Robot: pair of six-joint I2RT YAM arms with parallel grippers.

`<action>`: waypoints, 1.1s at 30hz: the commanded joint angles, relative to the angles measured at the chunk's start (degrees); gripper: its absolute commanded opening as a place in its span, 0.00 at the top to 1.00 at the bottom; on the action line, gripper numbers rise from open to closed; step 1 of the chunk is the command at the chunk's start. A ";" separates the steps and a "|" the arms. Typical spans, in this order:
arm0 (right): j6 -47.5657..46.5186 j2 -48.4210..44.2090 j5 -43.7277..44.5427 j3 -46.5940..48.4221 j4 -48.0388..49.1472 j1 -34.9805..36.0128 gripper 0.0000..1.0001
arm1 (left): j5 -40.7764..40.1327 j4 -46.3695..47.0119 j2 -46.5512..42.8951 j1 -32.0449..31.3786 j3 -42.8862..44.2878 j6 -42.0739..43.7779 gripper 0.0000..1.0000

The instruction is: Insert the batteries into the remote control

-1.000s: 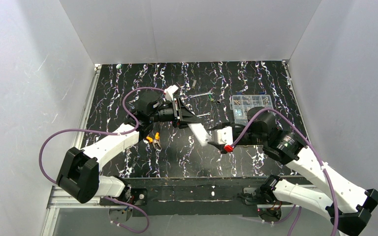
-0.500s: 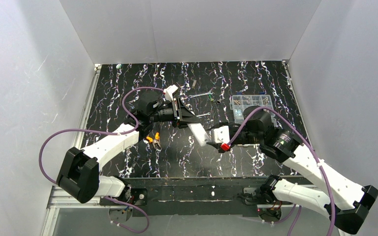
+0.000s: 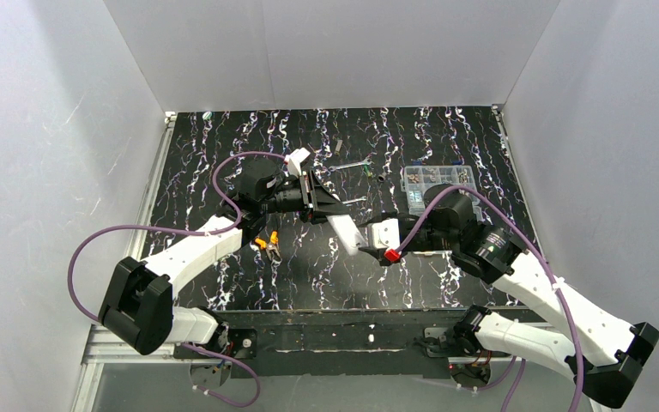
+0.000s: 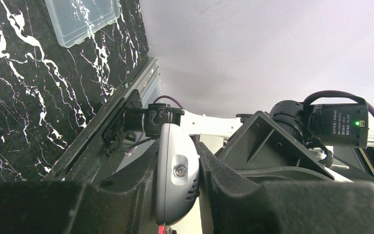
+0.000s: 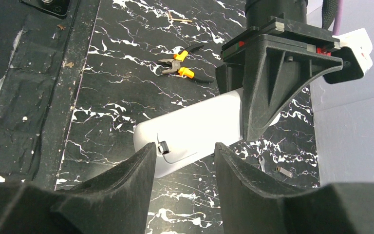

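The remote control (image 5: 195, 129) is a white oblong with rounded ends. Its back cover and small latch face the right wrist camera, and it is held tilted above the black marbled surface (image 3: 309, 270) near the middle. The left pincer (image 3: 328, 209) is clamped on its upper end. The right pincer (image 5: 184, 158) is only partly open astride the free end, closer in than a second ago.
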 commanded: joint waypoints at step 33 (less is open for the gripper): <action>0.79 -4.55 6.96 -3.69 12.22 0.03 0.45 | 3.83 2.44 -1.00 -0.73 1.38 -0.68 1.00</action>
